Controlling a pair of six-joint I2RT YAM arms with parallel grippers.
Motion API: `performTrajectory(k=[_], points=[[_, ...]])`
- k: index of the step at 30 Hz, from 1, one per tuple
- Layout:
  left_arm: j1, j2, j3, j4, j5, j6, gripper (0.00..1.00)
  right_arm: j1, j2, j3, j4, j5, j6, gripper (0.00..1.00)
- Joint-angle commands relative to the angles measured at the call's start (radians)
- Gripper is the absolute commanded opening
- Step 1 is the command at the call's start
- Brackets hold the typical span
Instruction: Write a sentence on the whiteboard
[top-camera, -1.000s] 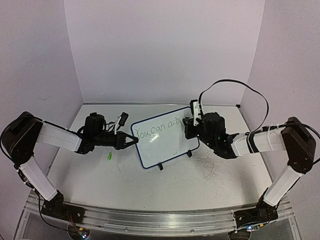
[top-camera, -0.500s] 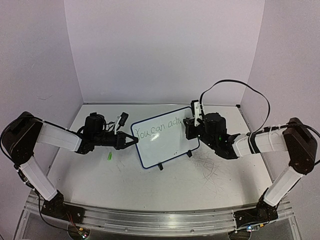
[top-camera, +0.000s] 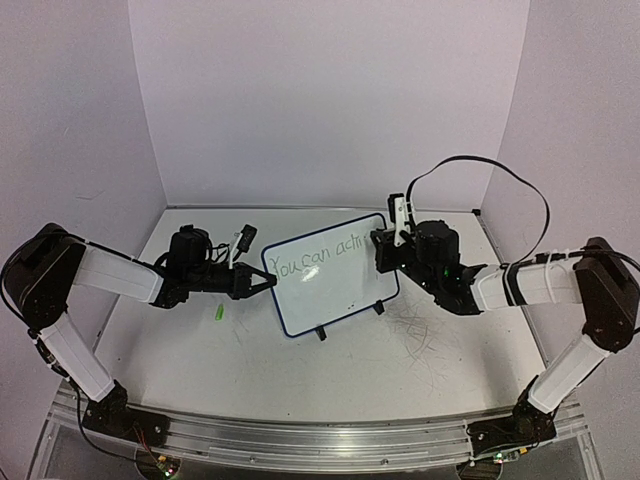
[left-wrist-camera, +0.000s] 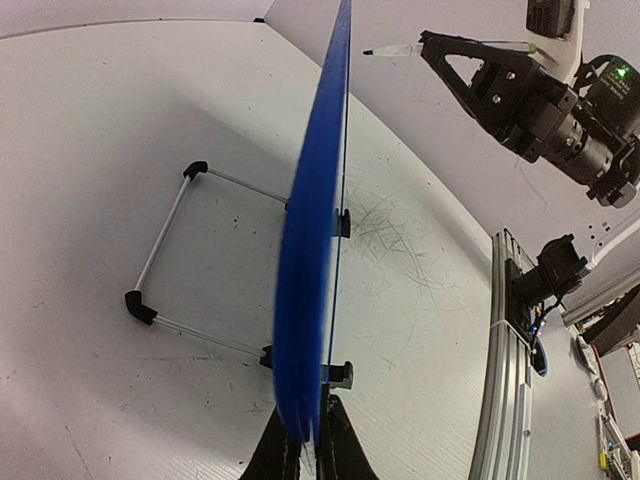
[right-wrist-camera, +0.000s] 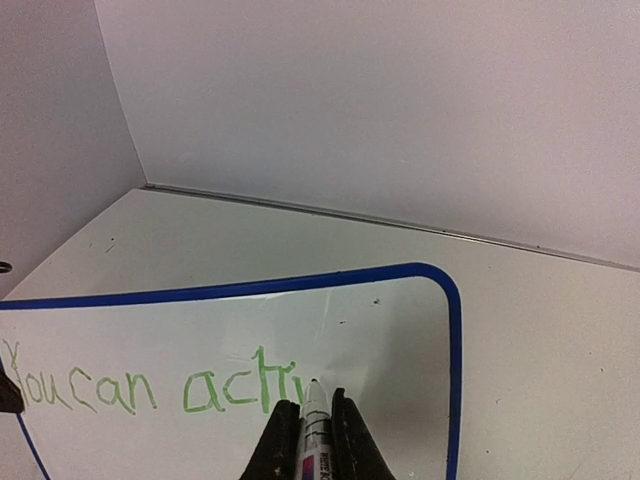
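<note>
At the right fingertips: the right gripper (right-wrist-camera: 312, 415) is closed on the marker (right-wrist-camera: 317, 445). The barrel rises between both fingers, with the tip pointing up-frame at the board.
Marker tip: it sits at the end of the last green stroke, lower centre of the right wrist view. The left wrist view puts it just beside the board face, and actual contact cannot be confirmed.
Sentence (right-wrist-camera: 170, 385): it reads "You can" plus a part-formed word, in one line running left to right across the lower half of the right wrist view.
Direction of next stroke: judged to lie to the right of the tip, along the board's long axis. Only a short strip of bare surface is left before the blue rim on the right, so the remaining words probably need a second line lower down.
Whiteboard (top-camera: 335, 290): it stands at the centre of the top view on its black feet (top-camera: 321, 335), leaning back. Its long axis climbs from lower left to upper right of that frame.
At the left fingertips: the left gripper (left-wrist-camera: 303, 458) is clamped shut on the board's blue edge, at the end where the line begins. The board is seen edge-on, rising from between the fingers.
Nearer arm: the right arm is nearer the unfinished end, and the left arm only steadies the board.
</note>
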Motion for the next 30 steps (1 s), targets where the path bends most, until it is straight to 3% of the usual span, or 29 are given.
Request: performTrajectory(k=[1, 30], points=[[0.002, 0.021, 0.02, -0.067, -0.063, 0.072, 0.0, -0.002, 0.024, 0.036, 0.031, -0.011, -0.007, 0.0], [0.002, 0.024, 0.018, -0.067, -0.064, 0.073, 0.0, -0.002, 0.046, 0.041, 0.025, 0.096, 0.009, 0.0]])
